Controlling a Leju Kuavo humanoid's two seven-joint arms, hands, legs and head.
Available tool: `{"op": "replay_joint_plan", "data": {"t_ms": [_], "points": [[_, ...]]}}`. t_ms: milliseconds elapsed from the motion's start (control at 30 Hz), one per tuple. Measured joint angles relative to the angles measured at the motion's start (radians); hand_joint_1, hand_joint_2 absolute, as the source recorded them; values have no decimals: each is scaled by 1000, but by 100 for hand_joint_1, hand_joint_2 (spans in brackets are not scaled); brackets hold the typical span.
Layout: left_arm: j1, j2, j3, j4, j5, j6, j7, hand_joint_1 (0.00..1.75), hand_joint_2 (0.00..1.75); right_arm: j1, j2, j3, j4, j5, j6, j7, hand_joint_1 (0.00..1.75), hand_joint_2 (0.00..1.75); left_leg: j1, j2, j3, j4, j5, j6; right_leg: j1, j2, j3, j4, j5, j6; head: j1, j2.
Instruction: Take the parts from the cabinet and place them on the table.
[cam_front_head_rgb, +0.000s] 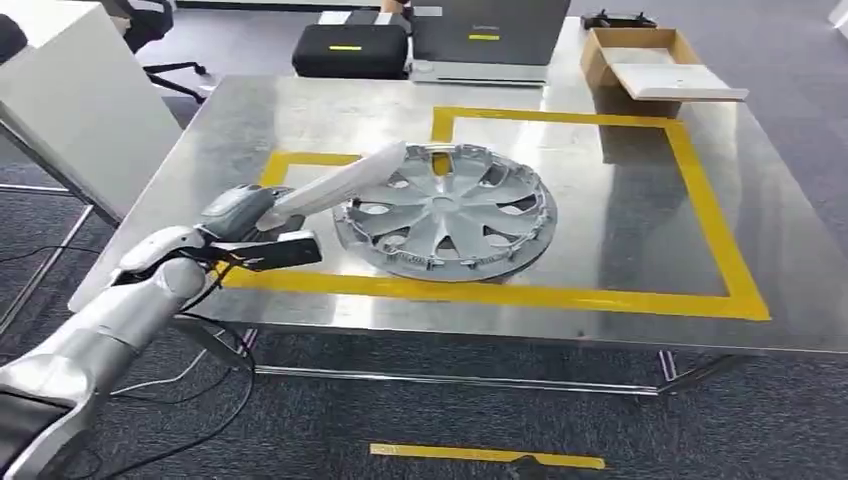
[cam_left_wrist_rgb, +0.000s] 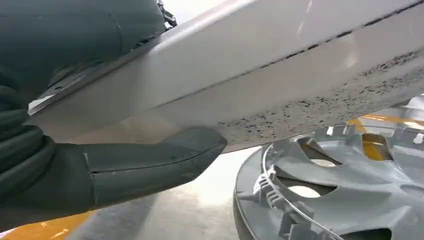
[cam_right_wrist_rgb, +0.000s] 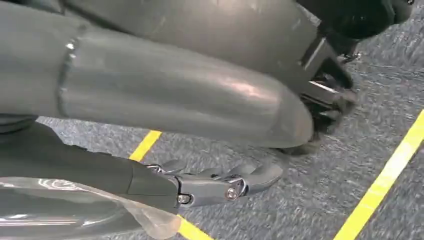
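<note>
In the head view, the left hand grips one end of a long pale trim part, which slants up and away over the metal table so that its far end hangs above the rim of a silver wheel cover already lying inside the yellow tape outline. The likeliest trouble is that the trim comes down on the wheel cover instead of bare table, then tips or slides off, because the two overlap as they stand now. A cardboard box and black cases sit at the far edge, well apart from the work. In the left wrist view, the thumb presses the underside of the trim part while the darker fingers curl over its other face, a pinch near one end only; the long unsupported length could swing or twist in that hold. The wheel cover lies close beneath it. In the right wrist view, the right hand hangs over grey carpet crossed by yellow floor lines, its fingers stretched out together, holding nothing.
</note>
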Motion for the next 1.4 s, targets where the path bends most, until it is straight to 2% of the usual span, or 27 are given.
{"op": "replay_joint_plan", "data": {"t_ms": [33, 67, 100, 133, 200, 267, 367, 433, 467, 533, 567, 600, 667, 700, 733, 800, 867, 900, 933, 967, 1033, 1067, 1100, 1167, 1233, 1267, 1400], "points": [[1, -3, -2, 0, 0, 0, 0, 175, 175, 1, 0, 0, 0, 0, 0, 0, 0, 0, 0, 0, 0, 0, -1, 1, 0, 0, -40, 82, -29, 3, 0, 0], [2, -4, -5, 0, 0, 0, 0, 175, 175, 2, 0, 0, 0, 0, 0, 0, 0, 0, 0, 0, 0, 1, -1, 1, 0, 0, -66, 129, -36, 5, 0, 0], [3, -5, -9, 0, 0, 0, 0, 175, 175, 2, 0, 0, 0, 0, 0, 0, 0, 0, 0, 0, 1, 2, -1, 2, -1, 0, -69, 127, -19, 7, 0, 0], [3, -5, -11, 0, 0, -1, 0, 175, 175, 2, 0, 0, 0, 0, 0, 0, 0, 0, 0, -1, 1, 2, -2, 1, -2, -1, -50, 80, 18, 8, 0, 0], [1, -5, -13, 0, 0, 0, 0, 175, 175, 1, 0, 0, 0, 0, 0, 0, 0, 0, 2, -1, 5, 6, -7, -4, -5, -4, 37, -104, 113, 7, 0, 0], [-5, -5, -17, -2, -5, -10, 0, 175, 175, -1, 1, 0, 0, -1, 0, 0, 0, 0, -7, -3, -3, 16, -11, -14, -2, -2, 82, -179, 106, 3, 1, 0], [-11, -5, -51, -10, -36, -25, 18, 175, 175, 1, 0, 0, 0, -4, 3, 3, 0, 0, -3, -3, -5, 12, -3, -25, 2, 1, 74, -170, 106, -12, 0, 0], [-16, -3, -66, -17, -54, -25, 39, 175, 175, 0, 1, 0, 0, -6, 5, 3, 0, 0, -1, -2, -12, 28, -23, -39, -5, -1, 80, -178, 112, -29, -1, 0], [-23, -4, -73, -19, -59, -25, 45, 175, 175, -3, 1, 0, 0, -6, 6, 3, 0, 0, -1, -1, -29, 72, -49, -43, -5, -1, 81, -178, 112, -31, -3, 0], [-31, -2, -84, -18, -69, -21, 59, 175, 175, -5, 1, 0, 0, -6, 7, 4, 0, 0, 0, -1, -96, 223, -114, -47, -4, -2, 81, -178, 112, -38, -3, 0], [-31, 1, -89, -18, -72, -15, 68, 175, 175, -4, 1, 0, 0, -7, 7, 5, 0, 0, 0, -1, -127, 289, -133, -48, -3, -2, 81, -178, 111, -39, -3, 0], [-28, 7, -94, -16, -77, -8, 74, 175, 175, -3, 1, 0, 0, -7, 7, 6, 0, 0, 0, -1, -137, 306, -126, -46, -2, 0, 81, -178, 111, -39, -3, 0], [-28, 21, -100, -8, -72, 11, 79, 175, 175, 0, 1, 0, 0, -11, 6, 6, 0, 0, -1, -1, -98, 212, -53, -37, 0, 2, 83, -177, 111, -39, -3, 0], [-28, 27, -100, -5, -67, 21, 80, 0, 175, 1, 1, 0, 0, -14, 6, 6, 0, 0, -2, -1, -58, 122, -6, -30, 1, 3, 85, -177, 111, -39, -3, 0], [-29, 32, -100, -2, -63, 26, 80, 0, 175, 2, 2, 0, 0, -14, 6, 6, 0, 0, -6, 0, -26, 46, 19, -20, 1, 2, 85, -178, 110, -38, -3, 0], [-31, 38, -98, 2, -45, 26, 71, 0, 175, 2, 2, 0, 0, -16, 4, 7, 0, 0, -12, -1, -11, 11, -1, -16, 5, 0, 75, -176, 112, -29, -4, 0], [-26, 44, -98, 6, -35, 17, 57, 0, 175, 2, 2, 0, 0, -16, 2, 8, 0, 0, -13, -2, -13, 13, -1, -15, 3, -3, 77, -182, 115, -20, -2, 0], [-26, 47, -98, 6, -35, 16, 55, 0, 175, 2, 2, 0, 0, -16, 1, 8, 0, 0, -7, -2, -9, 1, 5, -8, 8, -4, 78, -183, 114, -13, -2, 0], [-27, 47, -98, 7, -35, 16, 54, 0, 175, 3, 2, 0, 0, -16, 0, 8, 0, 0, -1, -1, -2, -6, 10, -5, 6, -1, 68, -173, 101, -9, -2, 0], [-31, 48, -98, 7, -35, 16, 53, 0, 175, 2, 2, 0, 0, -16, 0, 8, 0, 0, 0, -1, -2, -7, 12, 0, 6, -3, 50, -135, 72, -5, 2, 0], [-30, 49, -99, 9, -35, 15, 53, 0, 175, 2, 2, 0, 0, -16, 0, 9, 0, 0, -1, 0, -3, -7, 12, 2, 2, -4, -19, 23, -2, 1, 2, 0], [-26, 49, -99, 10, -35, 14, 53, 0, 175, 3, 2, 0, 0, -16, 0, 9, 0, 0, -1, 0, -4, -6, 12, 2, 2, -4, -56, 99, -26, 5, 3, 0], [-23, 49, -100, 11, -35, 14, 53, 0, 175, 5, 2, 0, 0, -16, 0, 9, 0, 0, -1, 0, -3, -6, 12, 2, 2, -4, -71, 126, -25, 8, 3, 0], [-21, 49, -100, 13, -36, 14, 53, 0, 175, 6, 2, 0, 0, -16, 0, 9, 0, 0, -1, -1, -3, -4, 11, 1, -1, -4, -34, 46, 34, 8, 3, 0], [-24, 50, -99, 13, -36, 14, 53, 0, 175, 4, 2, 0, -1, -16, -1, 9, 0, 0, 0, -2, -3, 2, 7, -5, -4, -7, 63, -144, 120, 6, 3, 0], [-25, 50, -99, 13, -36, 14, 53, 0, 175, 1, 2, 0, -1, -16, 0, 9, 0, 0, -6, -2, -7, 7, 4, -11, -1, -6, 85, -175, 97, 2, 3, 0], [-25, 54, -100, 14, -36, 14, 50, 0, 175, 4, 2, 0, -1, -16, -1, 9, 0, 0, -5, -3, -10, 6, 10, -29, 1, -4, 85, -179, 109, -20, 3, 0]]}}
